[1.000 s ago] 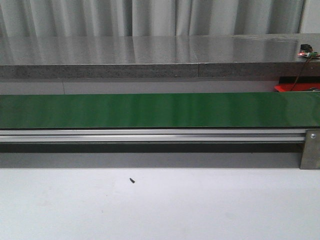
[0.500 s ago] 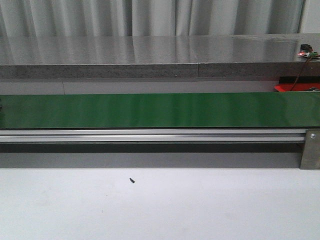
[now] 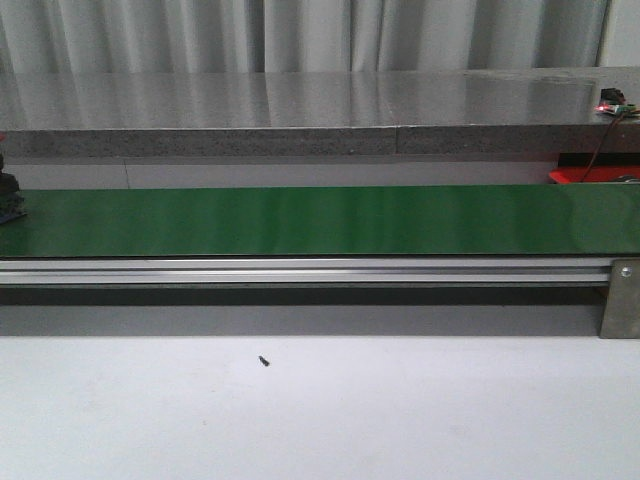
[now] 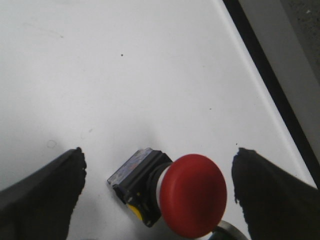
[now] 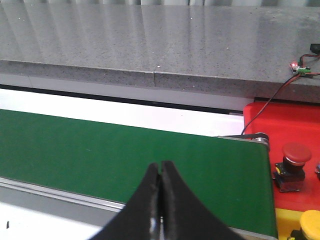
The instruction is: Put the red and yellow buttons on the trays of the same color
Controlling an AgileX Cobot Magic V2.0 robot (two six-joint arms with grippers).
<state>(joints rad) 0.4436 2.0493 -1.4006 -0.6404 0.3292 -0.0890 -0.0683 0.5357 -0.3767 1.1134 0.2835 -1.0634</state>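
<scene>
Fingers point(image 4: 42, 192) of my left gripper point(image 4: 160, 195) stand spread on either side of the red button point(image 4: 192, 195), not yet touching it, framed for a pinch. It lies tipped on the matte white table point(image 4: 125, 75): glossy domed cap, boxy black base. My right gripper point(image 5: 160, 200) is pressed closed on nothing above the green belt point(image 5: 125, 150), beside the red tray point(image 5: 285, 125).

white table point(image 4: 125, 75): red button point(image 4: 192, 195) lying on its side; green belt point(image 3: 320, 220): dark object point(image 3: 8, 195) at left end
</scene>
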